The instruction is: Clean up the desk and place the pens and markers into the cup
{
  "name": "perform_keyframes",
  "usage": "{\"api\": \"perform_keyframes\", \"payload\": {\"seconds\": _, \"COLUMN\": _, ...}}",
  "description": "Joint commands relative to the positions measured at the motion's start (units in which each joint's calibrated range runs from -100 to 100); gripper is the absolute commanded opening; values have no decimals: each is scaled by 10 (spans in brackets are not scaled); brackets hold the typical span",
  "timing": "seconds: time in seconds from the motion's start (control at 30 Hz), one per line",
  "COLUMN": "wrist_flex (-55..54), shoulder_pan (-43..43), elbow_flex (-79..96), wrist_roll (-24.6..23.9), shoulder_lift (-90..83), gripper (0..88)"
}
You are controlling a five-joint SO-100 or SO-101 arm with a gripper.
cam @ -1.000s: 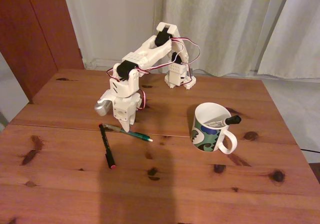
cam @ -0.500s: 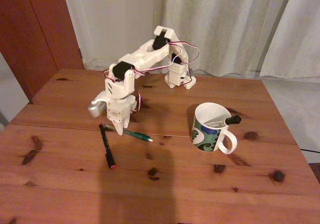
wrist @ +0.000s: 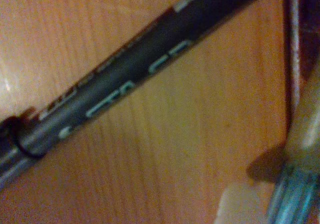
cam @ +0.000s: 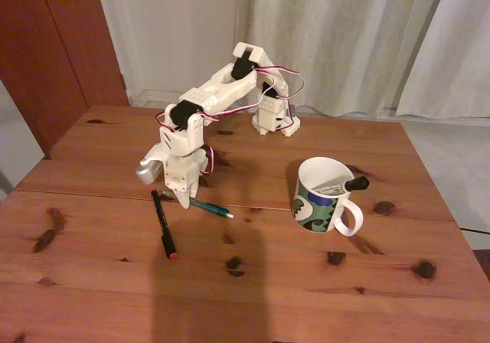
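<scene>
Over the last second the arm has reached further out and lowered; the claw now sits tip-down at the counter, right where the teal-green pen and the black pen nearly meet. Wrist view confirms the closeness: black pen barrel runs diagonally close under the camera, teal pen at the lower right edge beside a pale fingertip. Claw opening: cannot tell from either view; nothing appears lifted, both pens lie flat. White marker already stands in the cup, well apart to the right. Judgement: a grasp on the teal pen is being set up; two pens remain.
</scene>
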Motion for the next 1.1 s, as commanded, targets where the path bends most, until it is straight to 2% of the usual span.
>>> {"api": "perform_keyframes", "payload": {"seconds": 0.0, "wrist_flex": 2, "shoulder_pan": 2, "elbow_flex": -17, "wrist_roll": 5, "shoulder_lift": -5, "gripper": 10}}
{"api": "perform_keyframes", "payload": {"seconds": 0.47, "wrist_flex": 3, "shoulder_pan": 0, "elbow_flex": -19, "wrist_roll": -1, "shoulder_lift": -29, "gripper": 9}}
{"api": "perform_keyframes", "payload": {"seconds": 1.07, "wrist_flex": -1, "shoulder_pan": -28, "elbow_flex": 179, "wrist_roll": 0, "shoulder_lift": -285, "gripper": 9}}
